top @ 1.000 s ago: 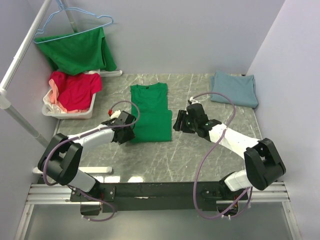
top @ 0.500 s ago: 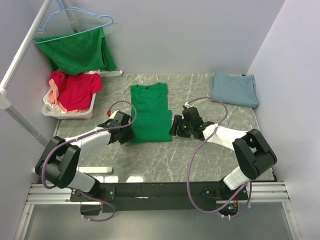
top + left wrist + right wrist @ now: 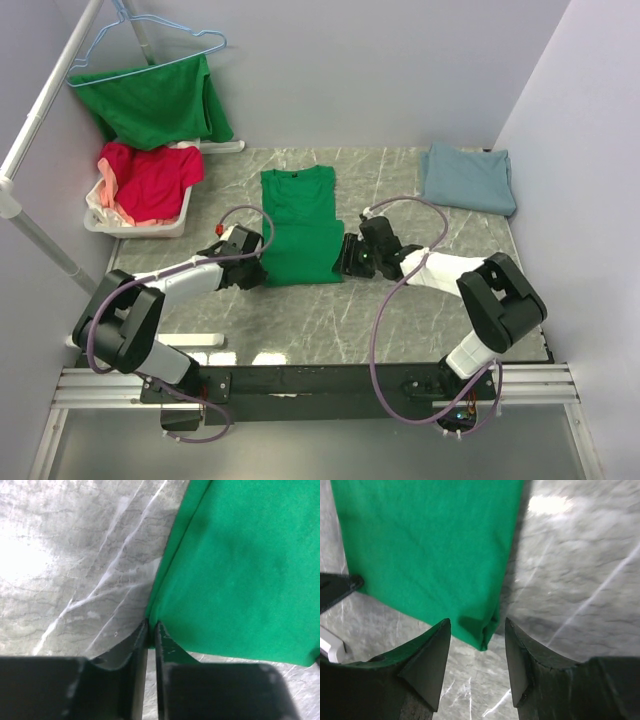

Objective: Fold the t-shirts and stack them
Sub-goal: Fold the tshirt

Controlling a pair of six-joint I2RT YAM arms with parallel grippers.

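Top external view: a green t-shirt point(image 3: 298, 225), folded into a long panel, lies flat at the middle of the marble table point(image 3: 420, 300), collar toward the far wall. The left gripper point(image 3: 257, 268) sits at its near left corner and the right gripper point(image 3: 345, 260) at its near right corner, both low over the tabletop. A blue-grey t-shirt point(image 3: 468, 178) lies folded at the far right of the table, well apart from the arms. At far left a red t-shirt point(image 3: 150, 178) is heaped in a white basket point(image 3: 135, 228), and a second green tee point(image 3: 155, 100) hangs on a light-blue wire hanger point(image 3: 150, 62). From this height neither gripper's jaw spacing can be read. Left wrist view, supplying it for the left arm: the two dark fingers point(image 3: 135, 650) are drawn almost together, with the shirt's corner hem pinched between their tips; cloth spreads up and to the right, bare marble to the left. Right wrist view: the fingers point(image 3: 427, 662) stand well apart, astride the other near corner, whose doubled tip lies on the table between them, touching neither finger as far as can be seen. The left gripper's dark tip shows at this frame's left edge, at the shirt's opposite corner.
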